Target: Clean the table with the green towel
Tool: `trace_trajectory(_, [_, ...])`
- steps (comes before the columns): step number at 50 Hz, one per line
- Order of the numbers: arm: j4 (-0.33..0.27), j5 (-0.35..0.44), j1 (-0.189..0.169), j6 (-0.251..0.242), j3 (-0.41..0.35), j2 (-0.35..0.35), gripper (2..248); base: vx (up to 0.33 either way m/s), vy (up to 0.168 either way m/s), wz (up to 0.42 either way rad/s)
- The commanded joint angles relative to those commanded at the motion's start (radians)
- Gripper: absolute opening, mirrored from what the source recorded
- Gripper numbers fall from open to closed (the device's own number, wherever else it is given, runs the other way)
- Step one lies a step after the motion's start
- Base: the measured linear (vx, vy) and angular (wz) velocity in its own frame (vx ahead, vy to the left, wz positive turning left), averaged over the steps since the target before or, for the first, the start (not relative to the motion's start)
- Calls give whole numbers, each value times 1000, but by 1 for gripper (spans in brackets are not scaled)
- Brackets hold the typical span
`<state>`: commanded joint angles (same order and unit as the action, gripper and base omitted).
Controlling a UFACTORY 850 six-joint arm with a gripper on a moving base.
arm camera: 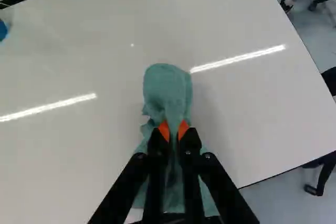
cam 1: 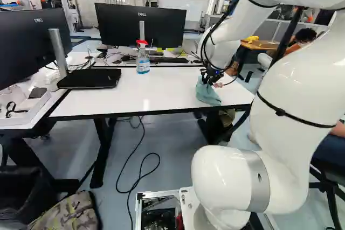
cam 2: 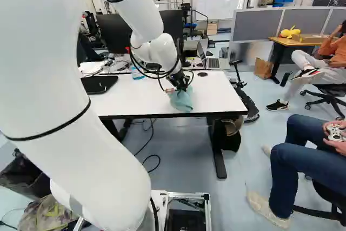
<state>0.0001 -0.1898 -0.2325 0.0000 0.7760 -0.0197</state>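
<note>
End effector (arm camera: 174, 129) is closing its two fingers nearly together, orange pads (arm camera: 164, 130) facing, with a bunched fold of the green towel (arm camera: 167, 90) pinched between them. Cloth is bulging straight ahead of the fingertips as a rounded lobe and spreading back beneath the fingers, so the towel's long axis is running roughly in line with them. In the left base view it is sitting right of centre, hanging under the end effector and seemingly touching the desk (cam 1: 124, 98), close to the front edge and toward the right-hand corner. Most of the desk is stretching away to the left of it there, toward the spray bottle (cam 1: 143, 62) at the upper middle and the black laptop (cam 1: 89, 78) at centre left. The coming wipe is probably calling for a sideways drag that way, across the towel's long axis, with the lobe kept flat. Going too far left is risking the bottle; going the other way is risking cloth slipping off the edge.
</note>
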Motion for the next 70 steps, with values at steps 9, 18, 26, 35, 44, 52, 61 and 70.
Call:
trace_trajectory(9, [4, -38, 31, 0, 11, 13, 38, 0, 0, 0])
trace_trajectory(18, [6, -77, 64, 0, 30, 19, 38, 0, 0, 0])
trace_trajectory(26, [6, -110, 94, 0, 51, 21, 38, 0, 0, 0])
trace_trajectory(35, [6, -134, 126, 0, 76, 20, 38, 0, 0, 0])
trace_trajectory(44, [6, -135, 157, 0, 105, 16, 38, 0, 0, 0])
trace_trajectory(52, [6, -135, 183, 0, 128, 10, 38, 0, 0, 0])
trace_trajectory(61, [6, -135, 213, 0, 152, -14, 38, 0, 0, 0])
trace_trajectory(70, [6, -135, 243, 0, 177, -37, 38, 0, 0, 0])
